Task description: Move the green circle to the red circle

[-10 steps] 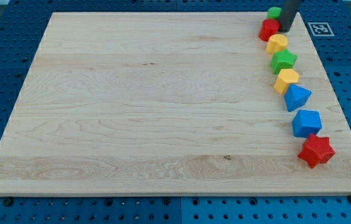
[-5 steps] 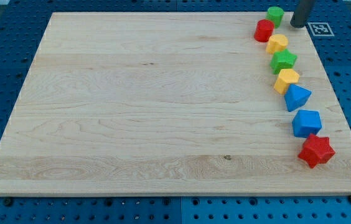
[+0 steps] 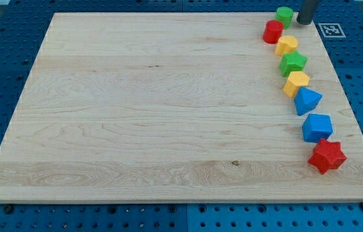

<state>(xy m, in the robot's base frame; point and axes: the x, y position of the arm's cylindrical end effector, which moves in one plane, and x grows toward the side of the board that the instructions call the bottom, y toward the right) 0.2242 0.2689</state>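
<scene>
Tip [image 3: 304,22] of my rod is sitting bare, gripping nothing, just right of the green circle [image 3: 284,15], which is nearly touching the red circle [image 3: 273,31].

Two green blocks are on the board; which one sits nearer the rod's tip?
The green circle at the view's top right, just left of my tip. The other, the green star, lies further down the column, below the red circle and a yellow block.

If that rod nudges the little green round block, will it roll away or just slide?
The green circle block stands on its flat end, so it probably slides. It looks solid, likely stiff and light. Pushed off-centre by my tip, it may veer past the red circle block.
</scene>
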